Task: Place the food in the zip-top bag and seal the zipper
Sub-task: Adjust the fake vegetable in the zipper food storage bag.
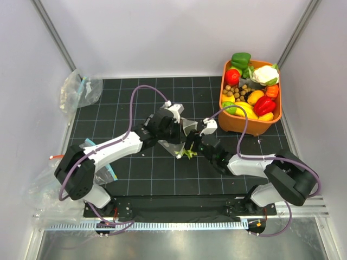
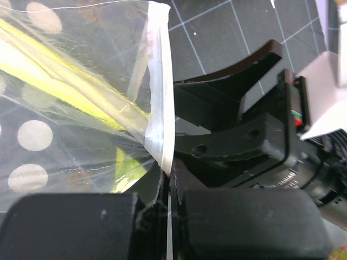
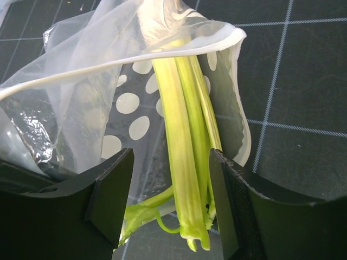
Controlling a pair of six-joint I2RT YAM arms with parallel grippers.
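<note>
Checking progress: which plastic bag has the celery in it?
The white-dotted bag in the middle, pinched by the left hand; celery pokes from its mouth. Other bags lie at the left edge.

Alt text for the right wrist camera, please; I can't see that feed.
A pale-green celery stalk lies partway inside the open mouth of the dotted zip-top bag. Its end sticks out between the fingers of the open right gripper, above a dark gridded mat.
</note>
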